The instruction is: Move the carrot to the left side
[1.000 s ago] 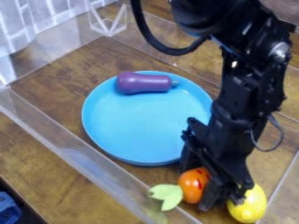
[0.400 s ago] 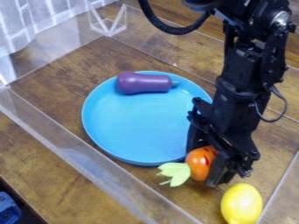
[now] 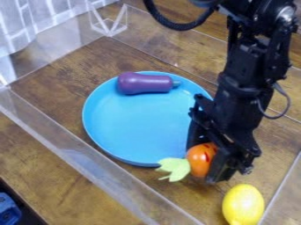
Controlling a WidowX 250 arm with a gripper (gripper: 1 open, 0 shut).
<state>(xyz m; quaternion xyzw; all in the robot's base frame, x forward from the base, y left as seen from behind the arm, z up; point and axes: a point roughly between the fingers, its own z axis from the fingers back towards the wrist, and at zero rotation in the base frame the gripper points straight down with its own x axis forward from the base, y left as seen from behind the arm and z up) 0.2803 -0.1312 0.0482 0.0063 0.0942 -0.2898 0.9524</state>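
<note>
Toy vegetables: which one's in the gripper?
The orange carrot with pale green leaves; the eggplant lies on the blue plate, away from the gripper.

Carrot (image 3: 201,159) noted orange, its top pale green. Plate (image 3: 139,121): plain blue. Eggplant (image 3: 144,83): purple. Lemon (image 3: 244,204): yellow. Surface (image 3: 49,92): brown, wood-grained. Pincer (image 3: 209,145): black.

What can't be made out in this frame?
- Carrot's far side: covered by the end effector in the camera view.
- Whether the carrot touches the table or hangs just above: its underside blends into dark fingers.
- Upper arm: cut off by the top edge.
- Blue object, lower left: cut off by the left edge, unidentifiable.
</note>
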